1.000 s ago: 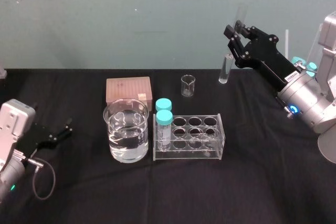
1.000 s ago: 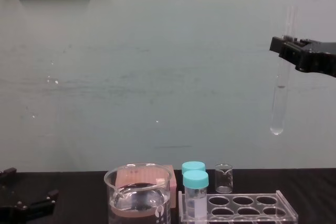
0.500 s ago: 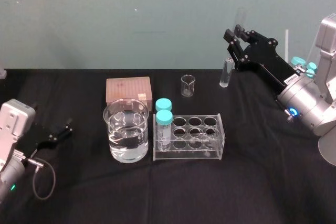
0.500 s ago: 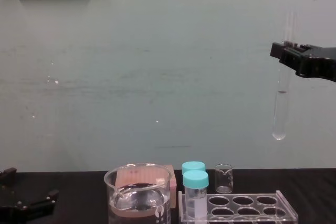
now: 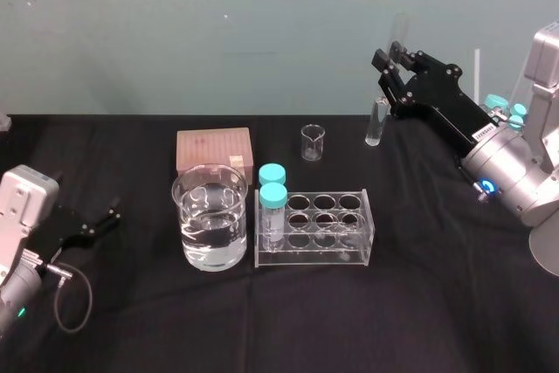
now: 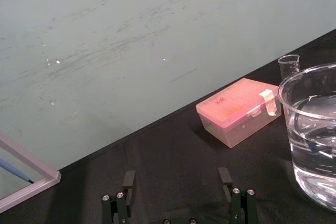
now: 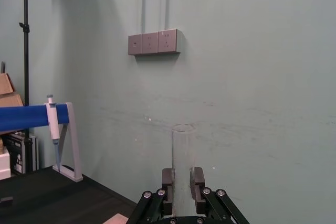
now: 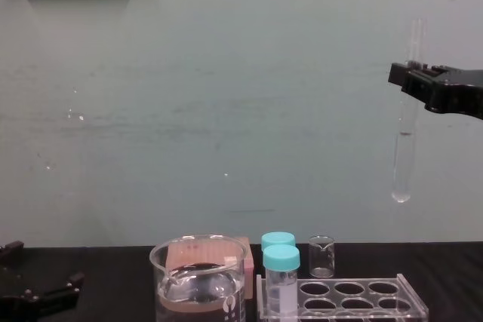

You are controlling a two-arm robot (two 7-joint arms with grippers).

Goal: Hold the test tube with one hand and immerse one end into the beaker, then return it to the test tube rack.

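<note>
My right gripper [image 5: 390, 55] hangs high above the table's far right, shut on the test tube [image 5: 376, 121]. The test tube [image 8: 404, 152] hangs nearly upright with its round end down, well above the table and to the right of the test tube rack [image 8: 364, 297]. In the right wrist view the fingers [image 7: 196, 181] clamp the test tube [image 7: 182, 156] from both sides. The beaker [image 5: 210, 220], part full of clear liquid, stands left of the test tube rack [image 5: 349, 255]. My left gripper [image 5: 111, 216] rests open on the table at the far left, empty.
Two teal-capped vials [image 5: 272, 194] stand in the rack's left end. A pink tip box [image 5: 213, 148] and a tiny beaker [image 5: 313, 141] sit behind. More teal caps [image 5: 507, 107] lie at the far right. A pipette stand [image 7: 63, 129] shows beyond the right gripper.
My right gripper has sunk a little with the test tube, which now hangs straighter. The left arm has not moved.
</note>
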